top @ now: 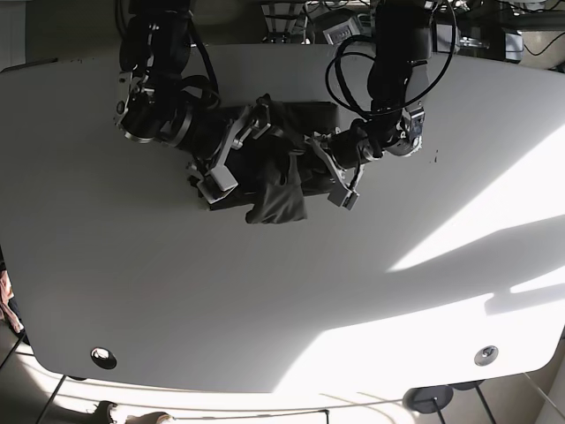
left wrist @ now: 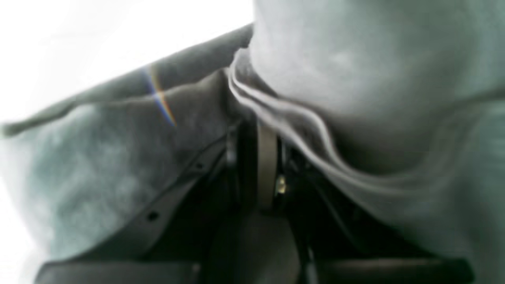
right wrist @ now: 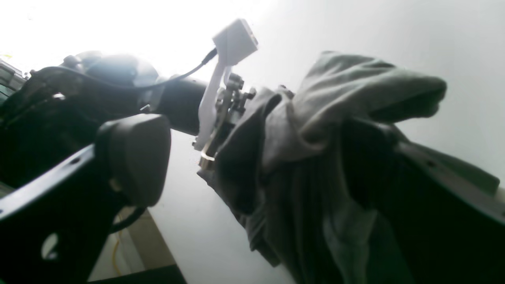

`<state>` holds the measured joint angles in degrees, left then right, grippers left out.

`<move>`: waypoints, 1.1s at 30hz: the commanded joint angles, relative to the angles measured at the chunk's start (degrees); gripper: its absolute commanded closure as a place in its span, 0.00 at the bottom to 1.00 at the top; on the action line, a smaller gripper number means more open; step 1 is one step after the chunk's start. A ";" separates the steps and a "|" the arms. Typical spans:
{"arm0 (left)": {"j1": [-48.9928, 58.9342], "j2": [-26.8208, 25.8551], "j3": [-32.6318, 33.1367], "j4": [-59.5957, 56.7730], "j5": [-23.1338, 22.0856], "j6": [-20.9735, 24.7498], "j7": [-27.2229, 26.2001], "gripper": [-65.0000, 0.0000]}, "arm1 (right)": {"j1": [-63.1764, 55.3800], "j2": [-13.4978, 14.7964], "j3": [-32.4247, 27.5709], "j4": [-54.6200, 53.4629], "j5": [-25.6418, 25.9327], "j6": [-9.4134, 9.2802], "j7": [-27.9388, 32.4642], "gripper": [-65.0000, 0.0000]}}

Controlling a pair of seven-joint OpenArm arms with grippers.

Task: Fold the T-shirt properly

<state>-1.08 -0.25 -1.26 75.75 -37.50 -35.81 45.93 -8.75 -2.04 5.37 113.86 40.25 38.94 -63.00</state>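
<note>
The dark grey T-shirt point(top: 281, 201) lies bunched on the white table point(top: 265, 300) between my two arms. My left gripper point(top: 309, 152) reaches in from the right of the base view. In the left wrist view its jaws point(left wrist: 240, 130) close on a hem fold of the T-shirt point(left wrist: 355, 79), and cloth hides the tips. My right gripper point(top: 254, 132) reaches in from the left. Its fingers point(right wrist: 134, 157) stand wide apart, and the T-shirt point(right wrist: 347, 90) is draped over the far finger.
The left arm's white wrist camera point(right wrist: 234, 39) and cable sit close to the cloth in the right wrist view. The table's rear edge point(top: 265, 46) is just behind both arms. Round fittings sit at the front corners point(top: 103, 357).
</note>
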 commanded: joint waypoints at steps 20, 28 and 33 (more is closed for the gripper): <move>10.71 -21.77 -10.13 14.94 -16.88 -0.36 -1.40 0.93 | 0.89 5.25 11.82 -13.86 10.96 1.06 1.68 0.00; 10.80 -21.77 -10.22 14.85 -16.79 -0.36 -1.40 0.93 | 1.41 3.58 5.49 -15.71 11.05 1.06 1.42 0.00; 10.80 -21.77 -13.03 18.45 -16.70 -0.36 -1.40 0.93 | -1.75 2.79 -1.01 -9.64 10.87 1.06 1.77 0.00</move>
<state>10.39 -21.28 -14.50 93.60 -52.93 -35.62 45.67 -11.51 0.40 3.90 103.28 49.74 39.66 -63.16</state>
